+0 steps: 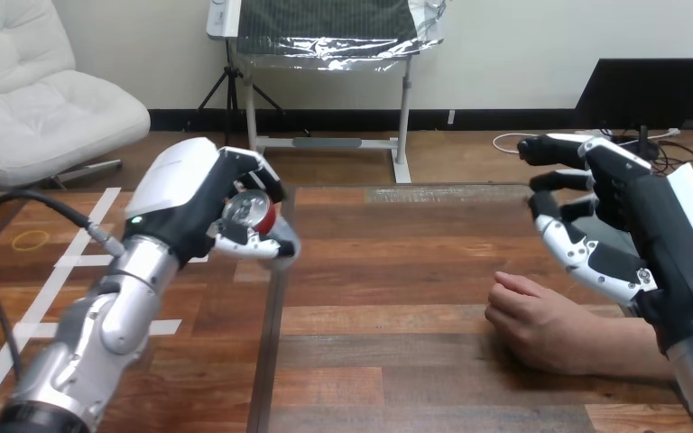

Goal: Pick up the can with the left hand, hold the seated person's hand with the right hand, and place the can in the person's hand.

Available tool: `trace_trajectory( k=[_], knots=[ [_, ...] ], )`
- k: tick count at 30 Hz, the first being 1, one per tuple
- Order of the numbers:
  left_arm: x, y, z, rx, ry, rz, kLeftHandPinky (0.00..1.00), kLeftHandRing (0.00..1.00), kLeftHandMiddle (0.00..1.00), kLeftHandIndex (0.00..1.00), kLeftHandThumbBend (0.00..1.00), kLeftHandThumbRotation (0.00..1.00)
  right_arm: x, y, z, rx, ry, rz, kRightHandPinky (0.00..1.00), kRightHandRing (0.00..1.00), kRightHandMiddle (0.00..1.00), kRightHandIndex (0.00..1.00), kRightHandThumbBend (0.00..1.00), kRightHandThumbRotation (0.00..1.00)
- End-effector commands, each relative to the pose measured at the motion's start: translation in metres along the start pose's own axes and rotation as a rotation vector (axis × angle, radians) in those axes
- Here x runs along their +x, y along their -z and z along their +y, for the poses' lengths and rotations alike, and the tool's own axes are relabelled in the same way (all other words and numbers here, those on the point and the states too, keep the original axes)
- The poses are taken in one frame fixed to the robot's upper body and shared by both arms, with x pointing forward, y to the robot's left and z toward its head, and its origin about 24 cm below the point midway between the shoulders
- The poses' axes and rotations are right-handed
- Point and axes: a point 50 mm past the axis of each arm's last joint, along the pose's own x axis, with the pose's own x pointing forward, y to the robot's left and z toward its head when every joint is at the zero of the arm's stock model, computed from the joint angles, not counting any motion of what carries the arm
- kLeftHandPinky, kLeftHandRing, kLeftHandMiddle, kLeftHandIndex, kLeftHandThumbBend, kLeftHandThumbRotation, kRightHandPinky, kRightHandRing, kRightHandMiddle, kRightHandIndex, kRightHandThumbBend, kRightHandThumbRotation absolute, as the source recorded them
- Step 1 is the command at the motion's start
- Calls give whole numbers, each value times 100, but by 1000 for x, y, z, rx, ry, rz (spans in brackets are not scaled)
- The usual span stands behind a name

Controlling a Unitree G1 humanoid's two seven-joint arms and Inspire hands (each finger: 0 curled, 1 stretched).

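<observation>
The first step looks done: the left hand (200, 194) is curled round the can (248, 214) and holds it clear of the surface (397, 271), above its dark seam. The can is a small metal cylinder, its silver lid toward the camera and a red side showing between the fingers. The surface is smooth brown wood with plank-like grain. Near its right edge the person's hand (537, 320) rests knuckles up, loosely closed. Above it the right hand (614, 234) hangs with relaxed fingers, gripping nothing. Holding the person's hand and the handover remain.
</observation>
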Motion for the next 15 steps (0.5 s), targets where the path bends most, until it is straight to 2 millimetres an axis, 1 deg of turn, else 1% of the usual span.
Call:
trace_trajectory(
  k=[1,2,3,4,8,10,15],
  knots=[
    [21,-33,32,-33,-158,-137,39,45,51,52,61,0,8,-17,-14,-61,20,-59,57,76,81,76,35,0],
    [22,-35,32,-43,-162,-138,39,45,51,52,61,0,8,-17,-15,-70,15,-48,58,77,82,77,37,0],
    [23,-36,32,-51,-164,-138,39,45,51,52,61,0,8,-16,-16,-75,11,-41,58,77,82,77,37,0],
    [23,-37,32,-56,-165,-138,39,45,51,52,61,0,8,-16,-16,-79,9,-36,61,78,83,78,41,0],
    [27,-43,32,-81,-180,-146,38,43,50,52,61,0,9,-15,-21,-125,-18,-18,64,80,84,80,46,0],
    [28,-45,32,-87,-187,-152,37,42,49,52,61,0,9,-15,-23,-145,-29,-11,66,81,85,81,51,0],
    [31,-53,32,-115,-205,-163,36,41,48,52,61,0,12,-14,-28,-210,-58,8,67,82,86,83,58,0]
  ],
)
